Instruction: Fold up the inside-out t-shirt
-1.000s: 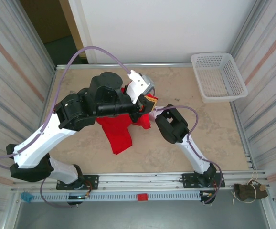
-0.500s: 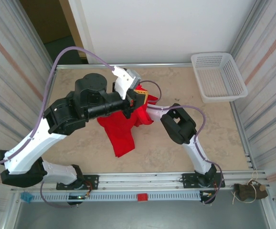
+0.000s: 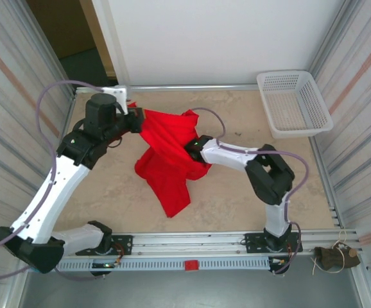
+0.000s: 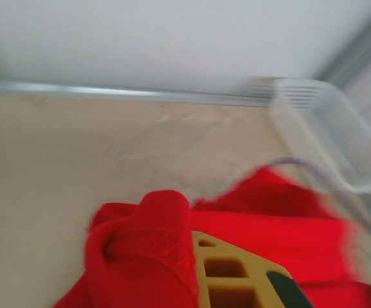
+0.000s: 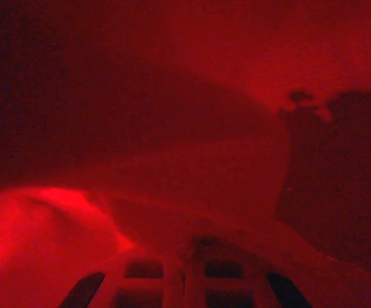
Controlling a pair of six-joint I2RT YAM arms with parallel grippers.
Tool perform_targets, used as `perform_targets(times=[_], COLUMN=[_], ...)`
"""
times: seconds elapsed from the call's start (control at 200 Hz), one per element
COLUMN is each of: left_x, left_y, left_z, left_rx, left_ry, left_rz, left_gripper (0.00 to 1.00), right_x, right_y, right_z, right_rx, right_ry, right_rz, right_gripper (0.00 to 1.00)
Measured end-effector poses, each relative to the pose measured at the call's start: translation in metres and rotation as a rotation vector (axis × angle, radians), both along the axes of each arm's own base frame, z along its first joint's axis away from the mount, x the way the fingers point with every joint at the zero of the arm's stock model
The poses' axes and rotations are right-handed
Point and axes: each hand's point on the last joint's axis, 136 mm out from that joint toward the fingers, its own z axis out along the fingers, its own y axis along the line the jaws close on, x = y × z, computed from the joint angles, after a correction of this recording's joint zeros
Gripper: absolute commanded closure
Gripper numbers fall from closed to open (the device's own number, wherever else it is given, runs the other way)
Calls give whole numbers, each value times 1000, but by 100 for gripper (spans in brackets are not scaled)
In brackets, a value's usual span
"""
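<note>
Two arms work over one beige stone-patterned tabletop (image 3: 227,196). At the far left, the left tool (image 3: 136,119) is clamped on a bunched edge of the single bright red soft cloth t-shirt (image 3: 169,170); the left wrist view shows red cloth gathered over its tan finger (image 4: 230,276). The t-shirt lies mid-tabletop, stretched from that grip across to the right tool (image 3: 192,149) and trailing down toward the near edge. The right tool is buried in the cloth, jaws together on a fold. At the far right corner sits one white plastic mesh basket (image 3: 294,106).
</note>
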Motion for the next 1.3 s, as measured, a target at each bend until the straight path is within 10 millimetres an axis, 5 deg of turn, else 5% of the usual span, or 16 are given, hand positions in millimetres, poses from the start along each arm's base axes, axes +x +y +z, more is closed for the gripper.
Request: perform_targets(times=[0.145, 0.366, 0.421, 0.501, 0.596, 0.726, 0.892, 1.097, 1.298], left_x=[17, 25, 27, 30, 34, 34, 22, -34, -73], left_y=[31, 46, 44, 41, 38, 34, 25, -53, -139], left_z=[-48, -69, -72, -76, -83, -86, -64, -30, -51], left_rx=[-30, -69, -73, -72, -70, -55, -65, -49, 34], left_ry=[114, 156, 161, 170, 184, 187, 124, -45, -157], left_rz=[95, 134, 126, 109, 95, 54, 2, -226, -409], left_gripper=[100, 100, 93, 57, 35, 25, 22, 22, 21], right_x=[-12, -19, -15, -4, 10, 25, 32, 43, 51], right_y=[-2, -17, -22, -33, -46, -63, -69, -77, -81], right_z=[81, 170, 181, 193, 203, 214, 232, 250, 259], right_rx=[114, 212, 224, 236, 262, 306, 352, 423, 472], right_ry=[-105, -244, -262, -272, -270, -262, -268, -270, -277], right_rz=[70, 94, 82, 53, 20, -33, -66, -127, -184], right_gripper=[100, 100, 100, 100, 100, 100, 100, 100, 100])
